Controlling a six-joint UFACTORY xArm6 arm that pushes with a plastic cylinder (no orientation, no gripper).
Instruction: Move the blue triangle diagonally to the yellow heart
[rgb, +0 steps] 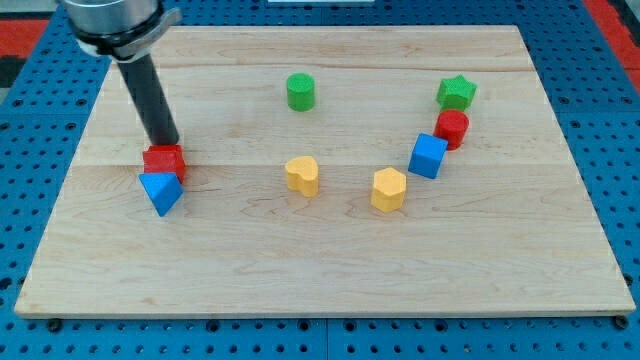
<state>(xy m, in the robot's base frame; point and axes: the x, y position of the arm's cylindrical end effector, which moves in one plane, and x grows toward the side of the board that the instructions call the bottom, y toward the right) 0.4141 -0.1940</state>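
The blue triangle (161, 192) lies at the view's left on the wooden board (320, 280), touching a red block (164, 160) just above it. The yellow heart (302, 175) sits near the board's middle, well to the right of the triangle. My tip (166, 146) comes down from the view's top left and ends right behind the red block, at its upper edge, apart from the blue triangle.
A yellow hexagon block (388, 189) lies right of the heart. A blue cube (428, 156), a red cylinder (452, 129) and a green star (456, 93) form a line at the right. A green cylinder (300, 91) stands at the top middle.
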